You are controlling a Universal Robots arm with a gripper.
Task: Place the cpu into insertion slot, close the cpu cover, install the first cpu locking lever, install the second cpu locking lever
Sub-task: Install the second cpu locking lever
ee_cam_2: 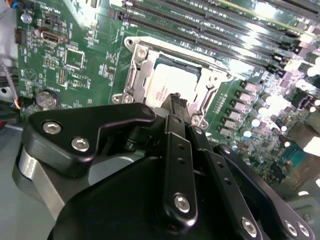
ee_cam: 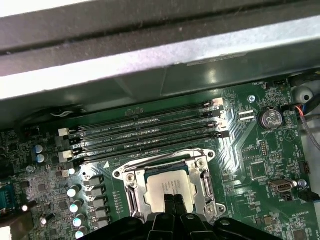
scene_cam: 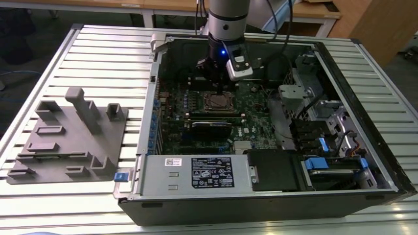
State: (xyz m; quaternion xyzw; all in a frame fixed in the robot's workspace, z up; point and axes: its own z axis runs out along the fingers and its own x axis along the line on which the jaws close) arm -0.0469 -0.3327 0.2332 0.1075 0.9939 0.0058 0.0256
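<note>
Hanging straight down into the open computer case [scene_cam: 274, 196], the gripper [scene_cam: 219, 88] is seen right over the insertion slot [ee_cam: 161, 169] on the green board. And the cpu [ee_cam: 167, 185] is already home: its dull silver top is seen seated square in the slot, in both wrist views. The cpu cover [ee_cam: 207, 182] appears to be lying flat around it, with the chip framed in its window. Whether the locking levers are latched cannot be told from here.

Now the gripper itself [ee_cam: 173, 199]. Its fingers are drawn together, and nothing is seen caught between them. In the second wrist view the tips [ee_cam_2: 176, 100] are planted at one edge of the chip, either touching or just above it; which of the two cannot be made out.

So the key relation is a vertical one: the cpu lies directly beneath the tips, not off to any side. The chip is square, so no long axis is offered. The long memory slots [ee_cam: 145, 132] run parallel to one side of the slot, just beside it. Well apart, on the exterior view's left, a grey fixture [scene_cam: 72, 142] rests on the tabletop [scene_cam: 98, 39].
</note>
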